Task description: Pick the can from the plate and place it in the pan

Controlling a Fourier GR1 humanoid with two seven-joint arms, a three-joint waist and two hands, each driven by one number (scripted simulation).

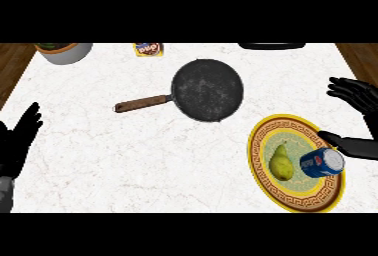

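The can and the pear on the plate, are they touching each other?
Apart. The head view shows a strip of the plate between the pear and the can, so they lie side by side without contact.

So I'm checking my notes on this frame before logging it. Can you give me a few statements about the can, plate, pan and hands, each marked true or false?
1. The can lies on the plate. True.
2. A pear shares the plate with the can. True.
3. The pan already holds the can. False: the pan holds nothing.
4. The pan's handle points toward the plate. False: it points left, away from it.
5. The right robot hand is open beside the can. True.
6. The left robot hand holds the pear. False: it rests open at the left edge.
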